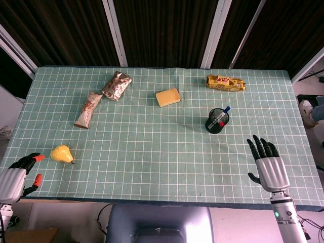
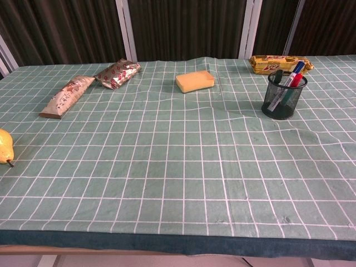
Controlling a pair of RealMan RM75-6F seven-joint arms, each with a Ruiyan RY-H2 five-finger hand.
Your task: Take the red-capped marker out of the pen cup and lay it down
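Observation:
A black mesh pen cup (image 1: 217, 122) (image 2: 283, 96) stands upright on the right half of the table. Inside it lean a red-capped marker (image 1: 219, 121) (image 2: 293, 78), a blue-capped pen (image 1: 226, 110) (image 2: 300, 67) and a dark pen. My right hand (image 1: 267, 163) hovers near the front right of the table, fingers spread and empty, a little in front and to the right of the cup. My left hand (image 1: 17, 175) hovers at the front left corner, holding nothing, fingers apart. Neither hand shows in the chest view.
A yellow pear (image 1: 61, 153) (image 2: 4, 146) lies by the left hand. Two snack packets (image 1: 117, 85) (image 1: 88, 109) lie at the back left, a yellow sponge (image 1: 167, 97) at the back centre, a yellow snack pack (image 1: 225, 82) behind the cup.

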